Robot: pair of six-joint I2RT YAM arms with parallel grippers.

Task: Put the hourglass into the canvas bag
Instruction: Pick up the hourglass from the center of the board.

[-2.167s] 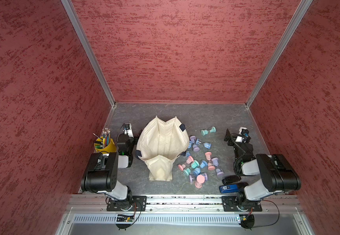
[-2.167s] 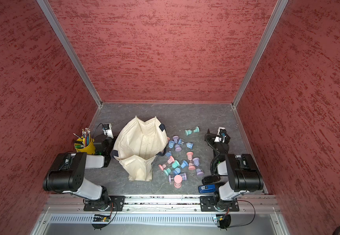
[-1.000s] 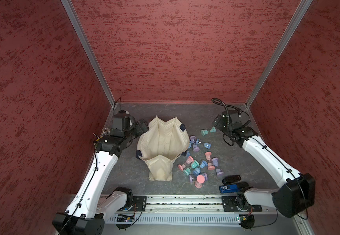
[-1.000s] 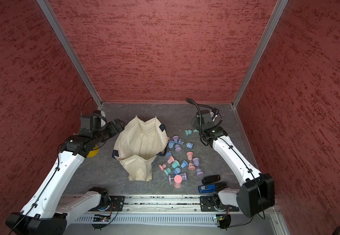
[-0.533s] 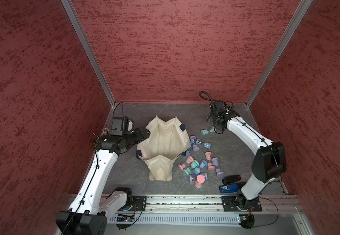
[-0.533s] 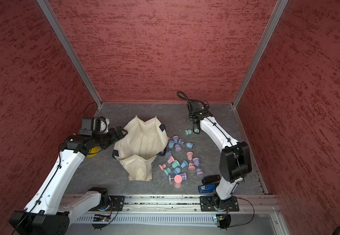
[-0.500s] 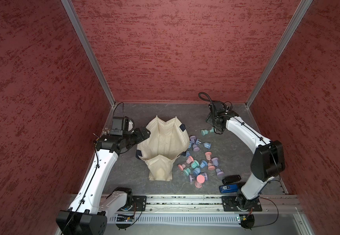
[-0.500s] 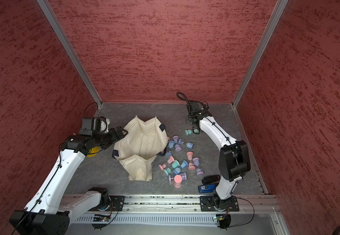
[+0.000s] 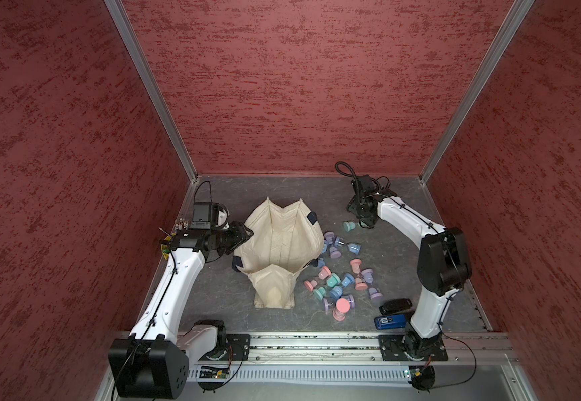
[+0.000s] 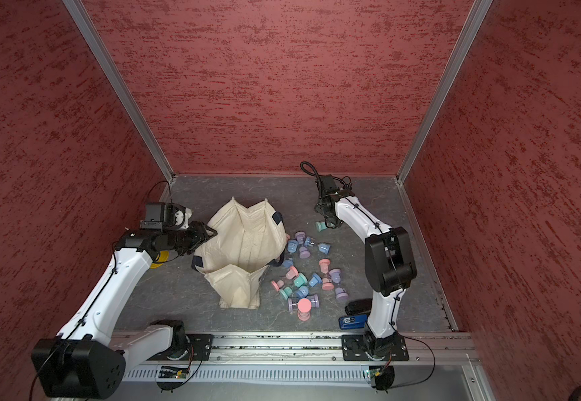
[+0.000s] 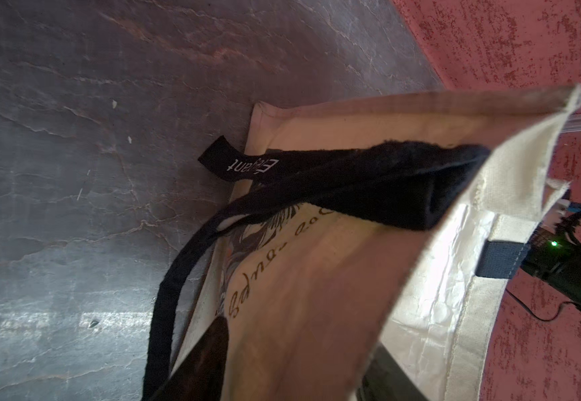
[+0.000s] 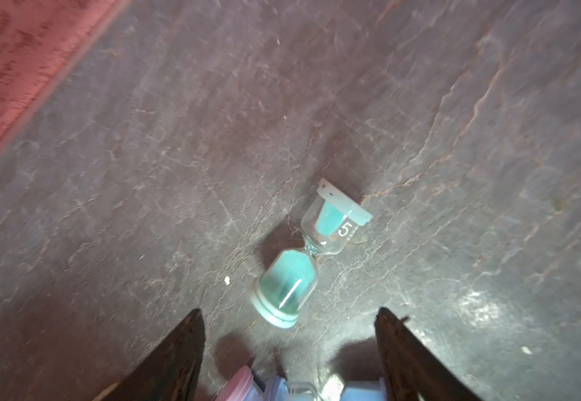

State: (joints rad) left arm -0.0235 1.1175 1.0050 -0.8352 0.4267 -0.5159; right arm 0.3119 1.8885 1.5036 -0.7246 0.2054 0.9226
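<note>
**teal hourglass [image 12: 311, 252] outside canvas bag [image 9: 278, 239]**

The canvas bag gapes, showing cream lining. At its 2 o'clock the teal hourglass lies before the right gripper's [image 12: 289, 311] spread fingers. The left gripper [image 9: 244, 234] straddles its 9 o'clock rim, grip unclear.

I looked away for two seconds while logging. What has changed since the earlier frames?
From folded rest by the rail, the left hand swung out to the rim of the canvas bag; whether it grips is unclear. The right hand reached out over the lone teal hourglass, jaws open, nothing taken. The canvas bag, hourglass pile and teal hourglass lie as before.
</note>
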